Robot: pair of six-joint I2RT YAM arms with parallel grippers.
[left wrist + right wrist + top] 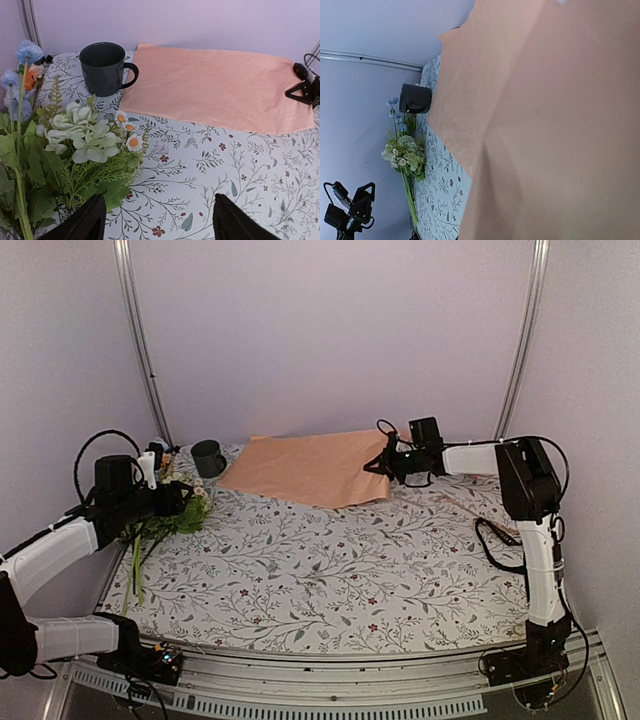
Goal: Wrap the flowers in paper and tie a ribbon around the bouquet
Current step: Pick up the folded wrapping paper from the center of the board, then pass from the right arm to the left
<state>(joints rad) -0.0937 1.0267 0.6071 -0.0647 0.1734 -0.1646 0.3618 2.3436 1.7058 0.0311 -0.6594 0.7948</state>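
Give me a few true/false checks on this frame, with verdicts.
1. The right gripper is shut on the paper at its right edge. True.
2. The flowers lie on the paper. False: they lie on the table cover at the left, apart from it.
3. The mug stands upright by the paper's left corner. True.
4. The left gripper holds the flowers. False: it is open and empty.

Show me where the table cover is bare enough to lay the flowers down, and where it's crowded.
The widest bare stretch is the middle and near part of the table cover, bordered by the paper behind, the flowers on the left and the ribbon on the right. Crowded: the far left corner, with mug and flowers close together.
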